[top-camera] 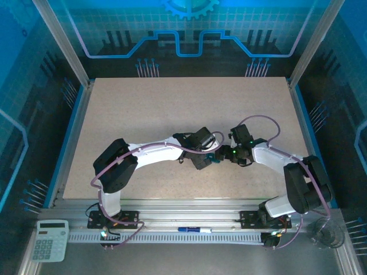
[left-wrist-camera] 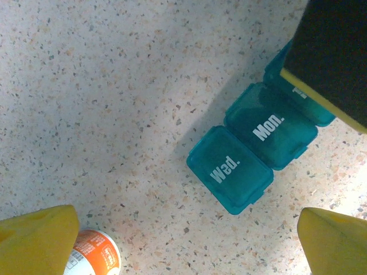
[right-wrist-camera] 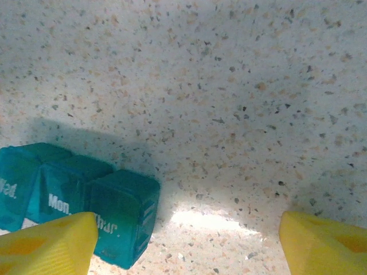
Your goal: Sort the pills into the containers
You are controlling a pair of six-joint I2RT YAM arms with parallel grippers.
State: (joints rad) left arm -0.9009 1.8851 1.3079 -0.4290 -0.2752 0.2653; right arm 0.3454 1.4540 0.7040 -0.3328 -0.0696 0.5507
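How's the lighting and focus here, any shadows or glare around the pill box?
Left wrist: pill box labels read sharply, and the box sits in a soft shadow band. Right wrist: box softer, shadow behind it, bright patch on the table beside it. Top external: blue-tinted surround, table evenly lit.

I get cool, blue-tinted, even light over the speckled beige worktop (top-camera: 172, 114). At my right wrist the small teal plastic pill box (right-wrist-camera: 114, 212) throws a soft shadow, glare sits beside it, and the yellow fingertips (right-wrist-camera: 51, 246) look blurred.
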